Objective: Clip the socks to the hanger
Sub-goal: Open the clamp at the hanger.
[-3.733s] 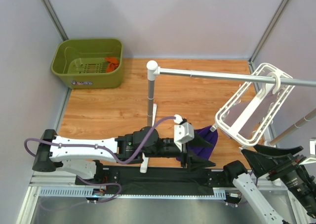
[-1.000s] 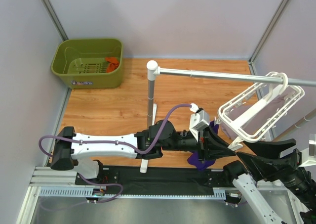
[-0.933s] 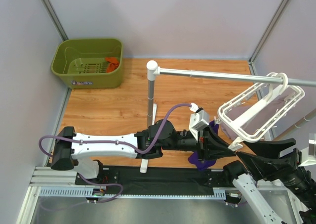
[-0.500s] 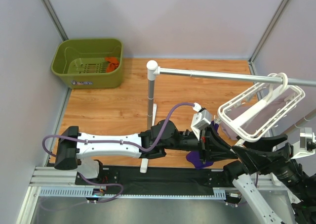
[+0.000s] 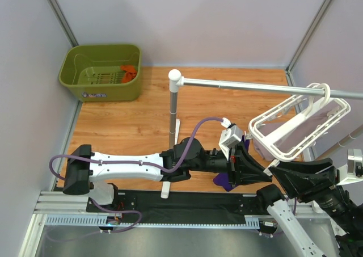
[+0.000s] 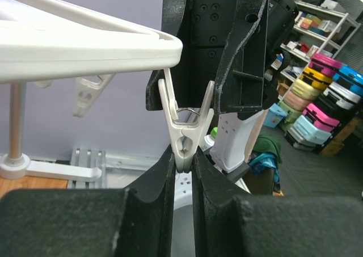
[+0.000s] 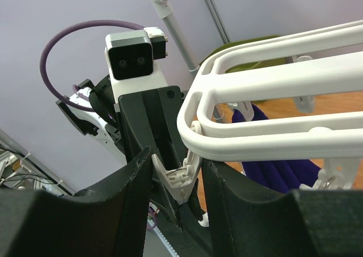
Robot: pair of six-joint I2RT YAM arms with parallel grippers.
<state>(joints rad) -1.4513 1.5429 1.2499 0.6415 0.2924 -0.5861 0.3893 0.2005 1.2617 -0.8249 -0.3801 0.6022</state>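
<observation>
Left arm (image 5: pixel 125 167) shifted right; jaws now pinching hanger (image 6: pixel 85 47) clip (image 6: pixel 185 133).

The white clip (image 7: pixel 178 180) is caught dead centre, hung from the near corner of the hanger (image 7: pixel 272 92), its two handles splayed upward. It is flanked by the dark fingers (image 7: pixel 108 211) of the right gripper (image 7: pixel 177 175), one just beside each handle; whether the handles are being pressed cannot be made out. Directly behind the clip the left gripper (image 7: pixel 180 205) is seen, its black body topped by a grey wrist camera (image 7: pixel 135 54), with a purple cable (image 7: pixel 68 38) looped above. A dark purple cloth (image 7: pixel 278 169) is glimpsed under the frame. Further back, a strip of wooden table (image 7: pixel 340 104), an olive bin (image 7: pixel 249 44) and a silver rail (image 7: pixel 177 24) are picked out.
</observation>
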